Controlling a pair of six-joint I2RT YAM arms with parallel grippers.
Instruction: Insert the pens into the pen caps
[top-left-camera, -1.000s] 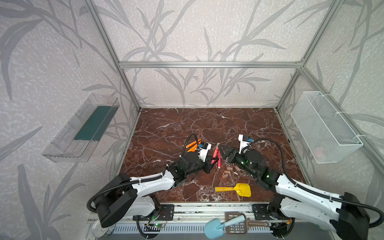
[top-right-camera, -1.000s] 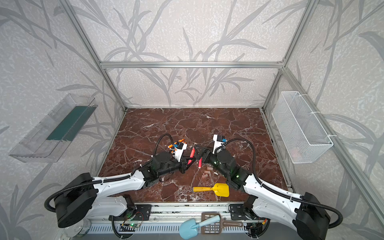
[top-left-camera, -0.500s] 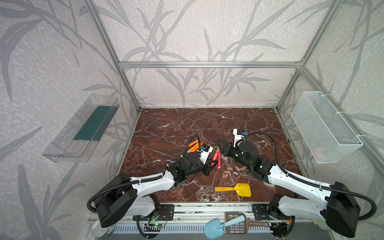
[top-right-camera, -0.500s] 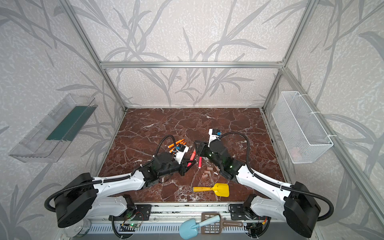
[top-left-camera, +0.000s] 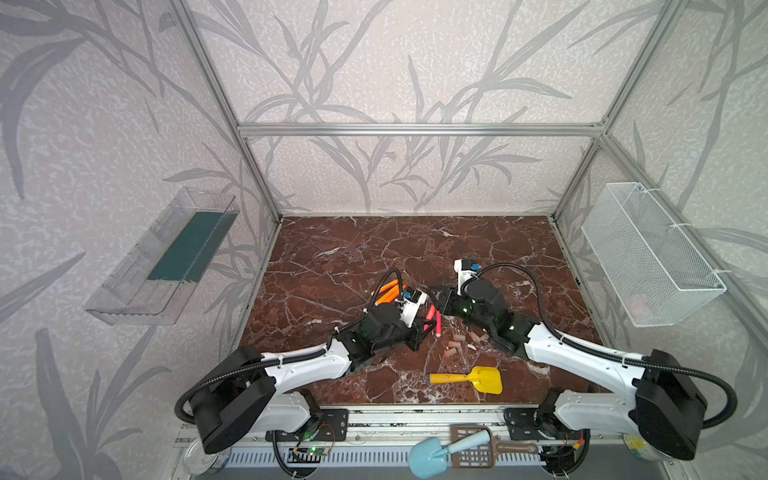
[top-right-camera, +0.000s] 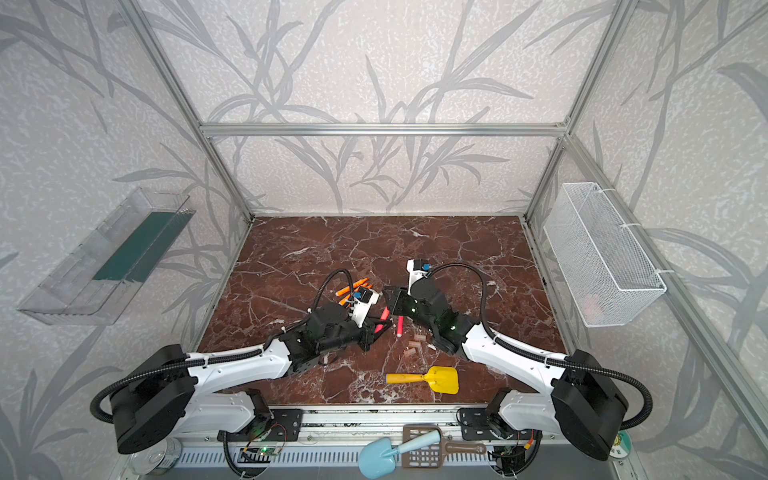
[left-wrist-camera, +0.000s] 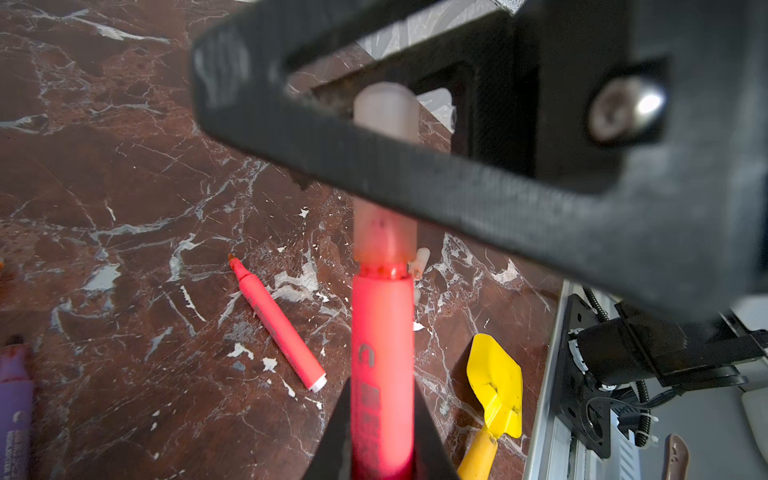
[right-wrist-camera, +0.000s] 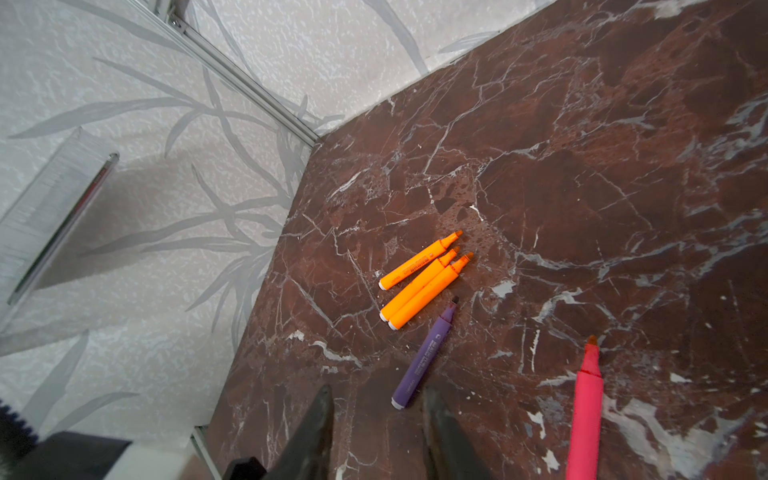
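Beyond the yellow shovel (top-left-camera: 478, 379), farther back than the loose pen caps (top-left-camera: 454, 344), clamps a pink-red pen (left-wrist-camera: 382, 353) tight in the left gripper (left-wrist-camera: 382, 401), long axis pointing toward the right gripper (right-wrist-camera: 376, 395). Carries one pen cap (left-wrist-camera: 384, 232) on the tip, in line with the barrel and seemingly down to the collar. Crosses that cap squarely with a right-gripper finger (left-wrist-camera: 415, 174); jaws narrow, tips bare, hold on the cap impossible to tell. Calls, most likely, for a push along the barrel toward the left gripper.
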